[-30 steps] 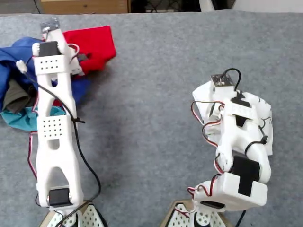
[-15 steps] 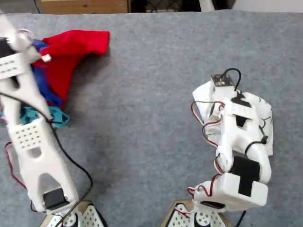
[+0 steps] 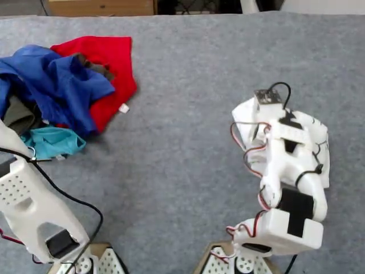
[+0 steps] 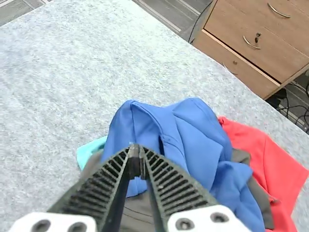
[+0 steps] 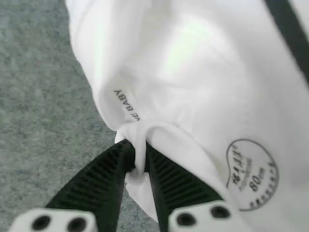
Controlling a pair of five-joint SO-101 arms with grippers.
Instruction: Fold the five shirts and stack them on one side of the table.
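A heap of shirts lies at the table's far left: a blue shirt (image 3: 63,85) (image 4: 193,140) draped over a red shirt (image 3: 111,57) (image 4: 270,164), a teal shirt (image 3: 51,141) (image 4: 91,147) at the near edge and an olive-grey shirt (image 3: 20,117) (image 4: 241,157) tucked in between. My left gripper (image 4: 136,154) hovers above the heap, shut, with nothing in it; its arm (image 3: 25,200) stands at the near left corner. The white shirt (image 3: 245,114) (image 5: 193,63) lies bunched on the right under the right arm (image 3: 285,154). My right gripper (image 5: 136,150) is shut on a fold of it.
The grey felt table (image 3: 182,114) is open across its middle and far right. A white tag (image 3: 123,108) sticks out from the red shirt's edge. A wooden drawer cabinet (image 4: 256,38) (image 3: 102,7) stands beyond the far edge.
The left arm swung off the heap to the left and drew back to the near corner. The blue shirt now lies over the red one. Right arm unmoved.
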